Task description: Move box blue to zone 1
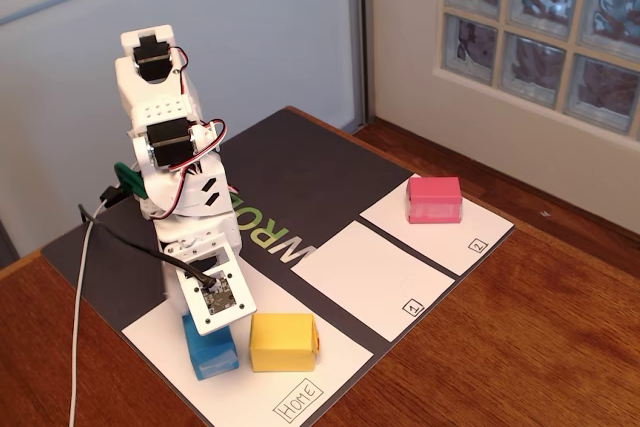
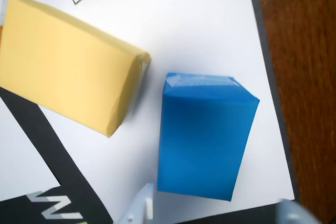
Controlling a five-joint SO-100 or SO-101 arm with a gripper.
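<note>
The blue box (image 2: 205, 137) lies on the white Home panel (image 1: 330, 362), seen close from above in the wrist view. In the fixed view the blue box (image 1: 210, 349) sits at the panel's left end, right under the arm's wrist. My gripper (image 2: 216, 211) is open. One white finger (image 2: 143, 208) shows at the box's lower left and a grey part of the other at its lower right, both clear of the box. Zone 1 (image 1: 370, 277), the white panel marked "1", is bare and lies to the right of the arm.
A yellow box (image 1: 283, 341) lies just right of the blue one on the Home panel, a narrow gap between them (image 2: 73, 90). A pink box (image 1: 434, 199) stands on the panel marked "2". The black mat (image 1: 300, 172) lies on a wooden table, with a cable at left.
</note>
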